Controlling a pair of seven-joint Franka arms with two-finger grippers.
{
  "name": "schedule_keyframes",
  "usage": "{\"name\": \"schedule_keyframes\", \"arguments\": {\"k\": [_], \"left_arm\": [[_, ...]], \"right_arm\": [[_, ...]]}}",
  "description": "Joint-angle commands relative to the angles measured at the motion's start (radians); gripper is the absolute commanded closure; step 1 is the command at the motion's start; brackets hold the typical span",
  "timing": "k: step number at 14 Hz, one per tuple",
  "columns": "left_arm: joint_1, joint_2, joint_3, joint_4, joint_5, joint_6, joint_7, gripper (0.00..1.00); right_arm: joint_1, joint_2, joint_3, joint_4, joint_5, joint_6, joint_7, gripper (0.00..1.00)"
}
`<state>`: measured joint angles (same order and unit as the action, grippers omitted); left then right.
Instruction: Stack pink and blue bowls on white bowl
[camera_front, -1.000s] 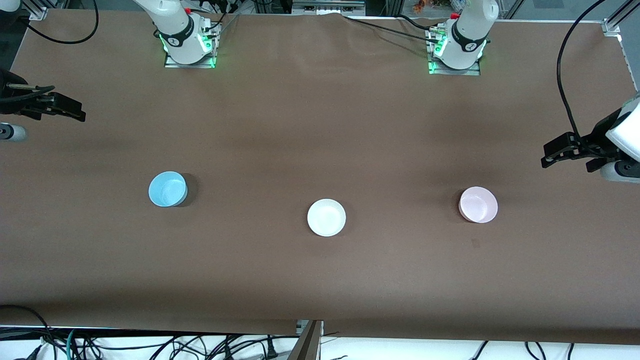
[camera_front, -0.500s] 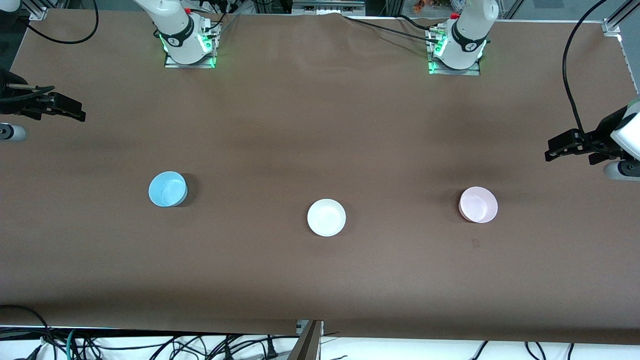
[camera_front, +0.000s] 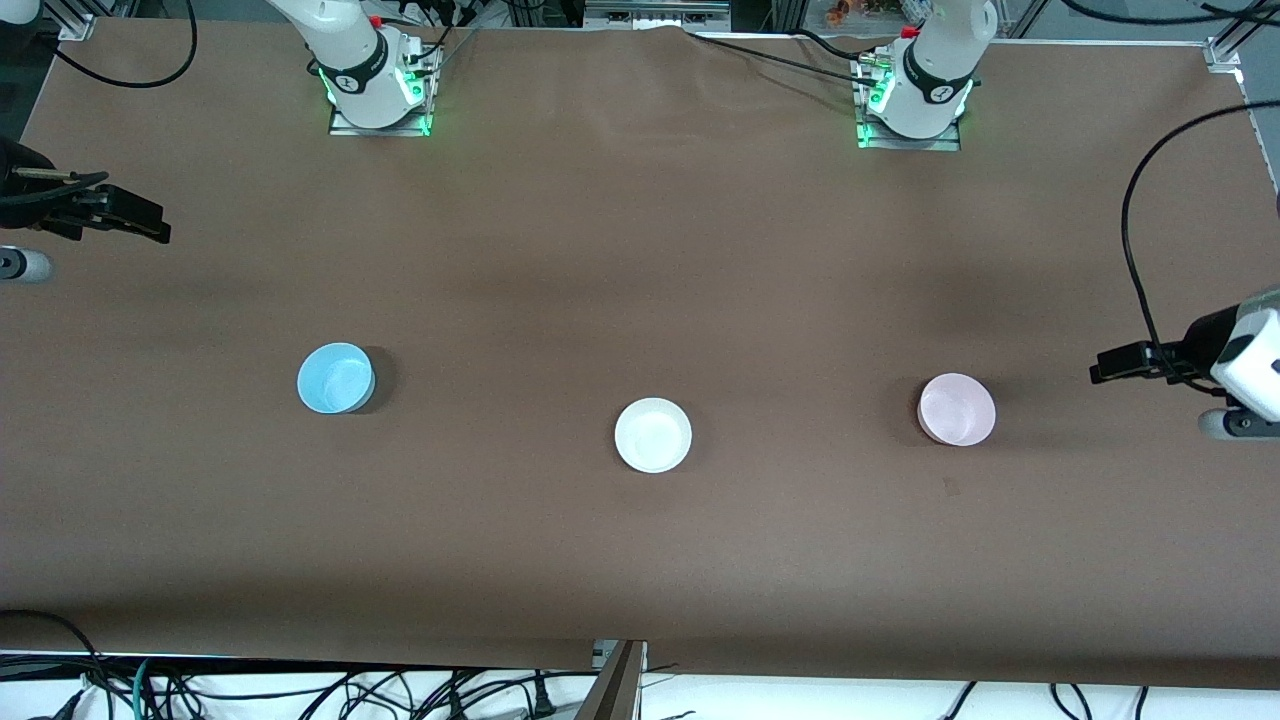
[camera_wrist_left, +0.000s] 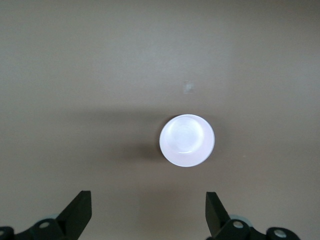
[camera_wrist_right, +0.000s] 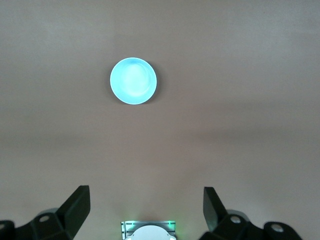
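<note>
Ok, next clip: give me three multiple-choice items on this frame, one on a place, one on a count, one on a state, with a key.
1. Which bowl lies between the other two?
A. white bowl
B. pink bowl
C. blue bowl

2. How many bowls are stacked?
A. two
B. three
C. none

3. The left gripper is:
A. shut on a bowl
B. open, holding nothing
C. resting in the white bowl

Key:
1 A, the front view shows white midway along the table.
2 C, all three sit apart.
3 B, its fingers are spread with the pink bowl ahead, untouched. The right gripper is likewise open, toward the blue bowl's end.
</note>
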<state>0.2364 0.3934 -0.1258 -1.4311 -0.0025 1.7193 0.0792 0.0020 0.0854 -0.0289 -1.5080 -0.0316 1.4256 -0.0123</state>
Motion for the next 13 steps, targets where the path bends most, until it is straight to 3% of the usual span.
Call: {"name": "schedule_keyframes", "arguments": {"k": [1, 4, 8, 13], "left_arm": [[0.026, 0.057, -0.008, 0.002, 0.004, 0.052, 0.042, 0.00], [0.026, 0.102, -0.008, -0.049, 0.004, 0.164, 0.042, 0.02], [0.047, 0.134, -0.006, -0.184, 0.004, 0.402, 0.028, 0.05], [0.052, 0.154, -0.005, -0.262, 0.010, 0.474, 0.004, 0.08]], "right_arm": [[-0.013, 0.007, 0.007, 0.017, 0.004, -0.005, -0.014, 0.00], [-0.013, 0.007, 0.007, 0.017, 0.004, -0.005, -0.014, 0.00], [-0.013, 0.007, 0.007, 0.017, 0.004, -0.005, -0.014, 0.00], [-0.013, 0.007, 0.007, 0.017, 0.004, -0.004, -0.014, 0.00]]}}
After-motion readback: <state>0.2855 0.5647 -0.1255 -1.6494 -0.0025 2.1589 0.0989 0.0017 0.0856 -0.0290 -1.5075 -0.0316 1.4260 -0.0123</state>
